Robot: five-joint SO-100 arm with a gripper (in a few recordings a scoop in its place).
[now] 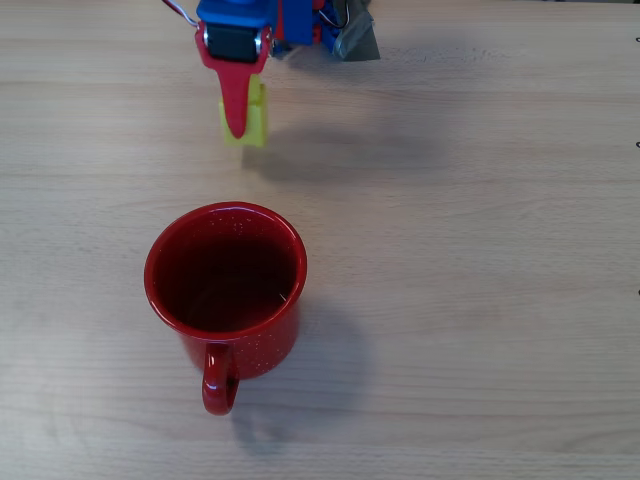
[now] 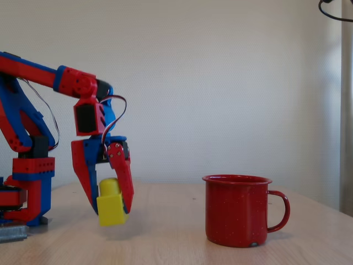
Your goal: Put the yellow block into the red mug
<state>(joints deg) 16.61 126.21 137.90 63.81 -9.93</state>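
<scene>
I have the gripper (image 2: 112, 208) clamped on the yellow block (image 2: 112, 206), lifted just clear of the table (image 2: 176, 243). It needs height to clear the rim of the red mug (image 2: 238, 210), which stands well apart.

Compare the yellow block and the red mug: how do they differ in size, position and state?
Size: the yellow block is much smaller than the red mug. Position: the block hangs lifted just above the table, between the fingers of the gripper; the mug stands upright on the table. State: the block is held; the mug stands free and looks empty.
</scene>
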